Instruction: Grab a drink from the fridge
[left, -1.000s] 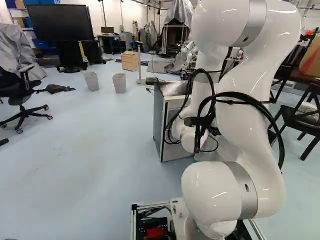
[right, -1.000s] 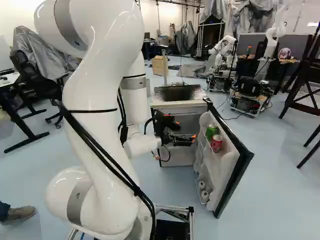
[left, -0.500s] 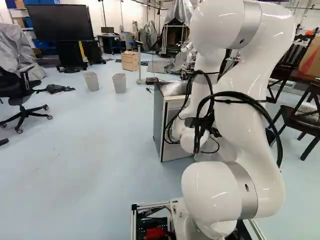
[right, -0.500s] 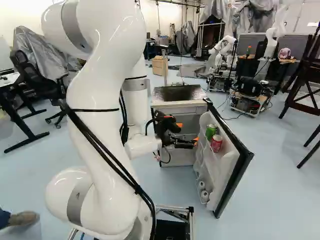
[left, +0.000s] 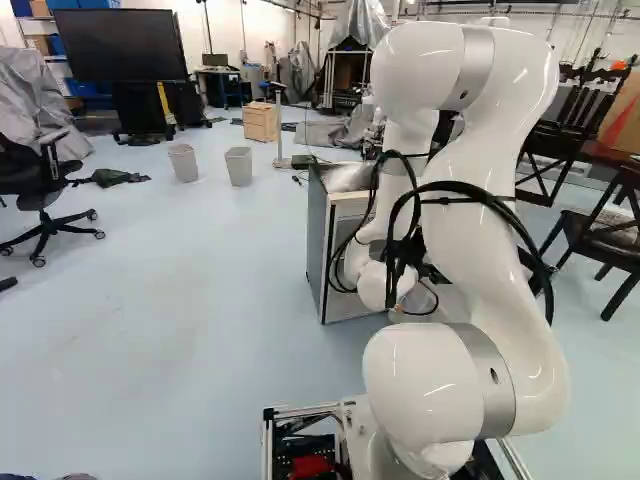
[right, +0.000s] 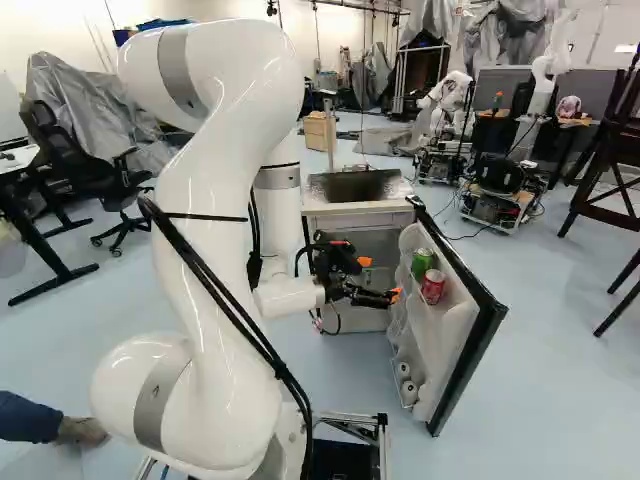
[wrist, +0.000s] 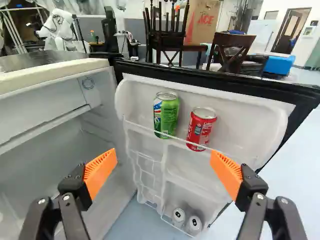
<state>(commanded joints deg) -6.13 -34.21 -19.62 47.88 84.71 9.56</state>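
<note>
Wrist view: the claw (wrist: 164, 162) stands wide apart, holding nothing. Ahead of it, upright in the fridge door (wrist: 252, 107), are a green can (wrist: 166, 115), nearly in line with the gap, and a red can (wrist: 201, 129), nearer the door's free edge. Either calls for reaching forward; red likely needs a sideways shift too.

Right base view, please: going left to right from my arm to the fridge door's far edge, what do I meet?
White robot arm → black two-finger gripper → green drink can → red drink can → black edge of the fridge door.
</note>
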